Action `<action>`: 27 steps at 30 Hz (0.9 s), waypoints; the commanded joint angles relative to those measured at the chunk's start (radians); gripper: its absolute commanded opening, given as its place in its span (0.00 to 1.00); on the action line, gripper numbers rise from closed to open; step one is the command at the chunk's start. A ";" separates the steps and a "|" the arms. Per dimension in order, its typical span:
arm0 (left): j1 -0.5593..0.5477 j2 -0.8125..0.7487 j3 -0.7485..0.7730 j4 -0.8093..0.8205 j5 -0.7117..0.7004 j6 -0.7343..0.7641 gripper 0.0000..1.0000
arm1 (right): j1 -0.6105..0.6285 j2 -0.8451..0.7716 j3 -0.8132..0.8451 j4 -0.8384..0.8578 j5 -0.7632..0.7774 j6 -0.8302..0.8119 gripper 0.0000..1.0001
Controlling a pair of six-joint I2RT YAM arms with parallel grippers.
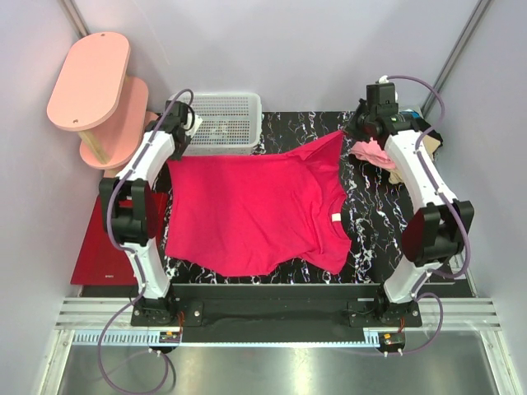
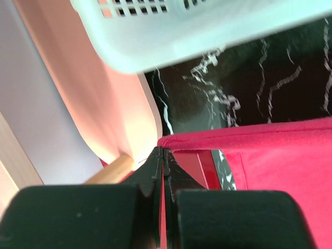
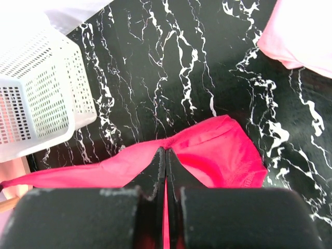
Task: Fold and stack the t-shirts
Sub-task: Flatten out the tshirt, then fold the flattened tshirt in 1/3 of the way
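Observation:
A bright magenta-red t-shirt (image 1: 255, 206) is stretched over the black marbled mat (image 1: 375, 239), its far edge lifted between the two arms. My left gripper (image 1: 171, 158) is shut on the shirt's far left corner; in the left wrist view the gripper (image 2: 164, 151) pinches the red hem (image 2: 249, 136). My right gripper (image 1: 344, 132) is shut on the far right edge beside a sleeve (image 3: 228, 150), and cloth shows between its closed tips (image 3: 166, 150). Folded shirts lie under the right arm: light pink (image 1: 372, 153), tan (image 1: 398, 175) and a dark one (image 1: 430, 137).
A white mesh basket (image 1: 222, 123) stands at the back, just behind the lifted hem, and also shows in the wrist views (image 2: 207, 26) (image 3: 41, 98). A pink three-tier stand (image 1: 92, 82) is at the far left. A dark red mat (image 1: 103, 251) lies beside the left arm.

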 commanded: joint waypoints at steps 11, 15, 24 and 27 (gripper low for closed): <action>0.009 0.076 0.131 0.045 -0.090 0.012 0.00 | -0.003 0.091 0.058 0.063 -0.049 0.024 0.00; 0.007 0.035 0.040 0.048 -0.061 -0.009 0.00 | -0.001 0.039 -0.021 0.075 -0.068 0.037 0.00; 0.004 -0.198 -0.296 0.153 -0.047 0.029 0.00 | -0.001 -0.156 -0.305 0.060 -0.180 0.117 0.00; 0.004 -0.241 -0.348 0.163 -0.043 0.035 0.00 | 0.000 -0.207 -0.370 0.044 -0.204 0.123 0.00</action>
